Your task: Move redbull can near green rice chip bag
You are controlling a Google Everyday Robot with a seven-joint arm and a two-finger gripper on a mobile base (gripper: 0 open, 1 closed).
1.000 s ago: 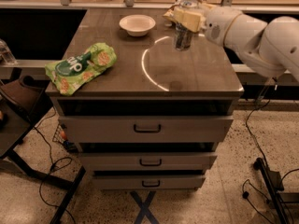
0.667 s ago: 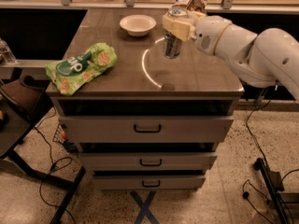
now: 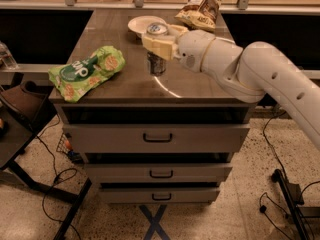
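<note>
Showed a drawer cabinet point(image 3: 100, 136) with a dark brown top and three drawers stacked below, on a speckled floor. Reached across that top from the right with a thick, jointed white arm point(image 3: 260, 74). Kept a green chip bag point(image 3: 87, 73), wrinkled and lying flat, at the front-left corner, partly over the edge. Placed a tan snack bag point(image 3: 200, 9) at the back right, just beside a white bowl point(image 3: 142, 24) at the back centre. Ended the arm in a cream gripper point(image 3: 159, 46) over the middle of the top, in front of the bowl. Held a silver can point(image 3: 156, 65) upright, with fingers closed on its upper half from either side and its lid visible above them. Set the can to the right of the green chip bag, near but apart, with bare tabletop between. Could not tell whether the can's base touched the top.
</note>
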